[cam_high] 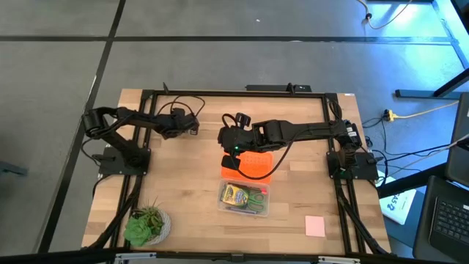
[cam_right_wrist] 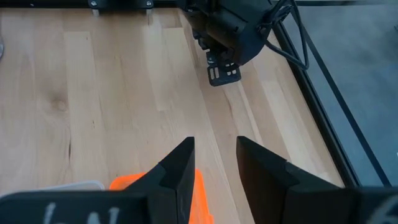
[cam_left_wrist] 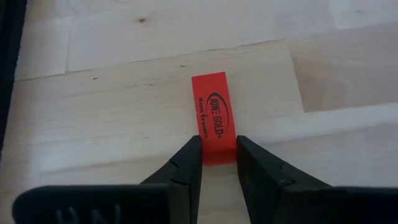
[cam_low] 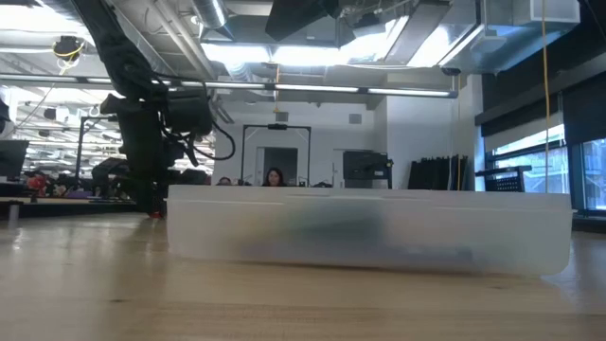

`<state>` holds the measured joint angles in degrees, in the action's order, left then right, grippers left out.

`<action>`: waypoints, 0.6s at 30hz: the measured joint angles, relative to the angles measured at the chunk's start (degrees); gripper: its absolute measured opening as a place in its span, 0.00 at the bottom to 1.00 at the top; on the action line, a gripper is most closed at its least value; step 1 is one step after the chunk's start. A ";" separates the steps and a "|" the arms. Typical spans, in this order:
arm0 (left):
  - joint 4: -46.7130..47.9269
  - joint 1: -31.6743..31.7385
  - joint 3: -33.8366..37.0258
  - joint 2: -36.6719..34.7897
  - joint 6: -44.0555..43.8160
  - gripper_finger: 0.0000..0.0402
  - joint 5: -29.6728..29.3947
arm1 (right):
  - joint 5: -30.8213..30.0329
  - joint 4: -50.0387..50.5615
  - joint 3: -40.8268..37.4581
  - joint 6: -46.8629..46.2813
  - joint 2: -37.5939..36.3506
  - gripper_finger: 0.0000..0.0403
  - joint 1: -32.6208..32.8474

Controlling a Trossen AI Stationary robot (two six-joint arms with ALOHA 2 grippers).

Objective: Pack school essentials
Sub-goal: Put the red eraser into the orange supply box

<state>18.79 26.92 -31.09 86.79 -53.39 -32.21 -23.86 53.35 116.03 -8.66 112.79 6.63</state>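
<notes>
A small red eraser with black print is between the fingers of my left gripper, at the table's far left. My right gripper hovers high over the table's middle, open, with bare wood showing between its fingers. Below it lies the orange lid, flat on the table. Just nearer stands the clear case, holding the crayon box and the green-handled scissors. A pink note pad lies at the near right. My left gripper pinches the eraser's near end between its two fingers, one on each long edge. The fingers come slanting down and run along the eraser. The eraser sticks out beyond the fingertips, flat and close over the wood; whether it rests on the table I cannot tell.
A small potted plant stands at the near left corner. Black frame rails run along the far edge and both sides. In the low view the clear case fills the foreground. Bare wood lies between the left gripper and the case.
</notes>
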 joint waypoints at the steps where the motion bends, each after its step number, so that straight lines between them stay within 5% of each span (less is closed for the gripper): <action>1: 0.04 -0.29 0.02 -0.19 0.00 0.21 0.20 | 0.01 0.00 0.00 -0.01 0.00 0.30 0.00; 18: 0.17 -4.52 0.15 -3.50 0.16 0.19 4.58 | 0.01 0.00 0.00 0.22 0.00 0.30 0.01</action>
<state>18.96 22.40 -30.94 83.29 -53.23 -27.63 -23.85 53.36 116.03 -8.44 112.79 6.64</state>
